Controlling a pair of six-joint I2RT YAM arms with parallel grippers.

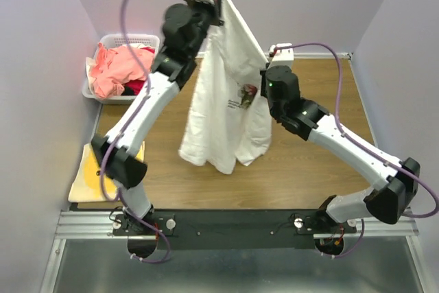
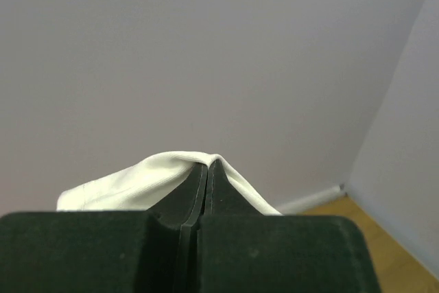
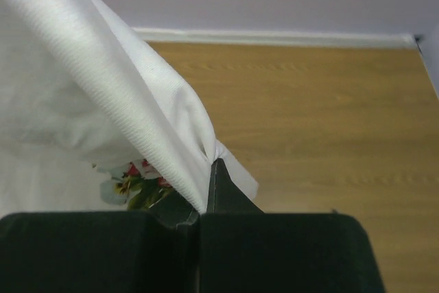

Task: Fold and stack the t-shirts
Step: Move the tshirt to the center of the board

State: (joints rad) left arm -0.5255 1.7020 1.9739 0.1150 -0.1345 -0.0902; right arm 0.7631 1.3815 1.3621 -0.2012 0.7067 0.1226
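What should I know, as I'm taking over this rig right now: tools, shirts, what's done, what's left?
The left tool is shut on the white t-shirt, raised high at the back.
The right tool is shut on the same shirt's edge, lower and further right.
The shirt hangs unfolded between them over the table, floral print showing.
In the white basket, far left: salmon-pink shirts and a red shirt, bunched.
Done: one shirt picked up. A flat yellow item lies near left; unclear what.
Left: spread, fold, stack this shirt, then the rest.
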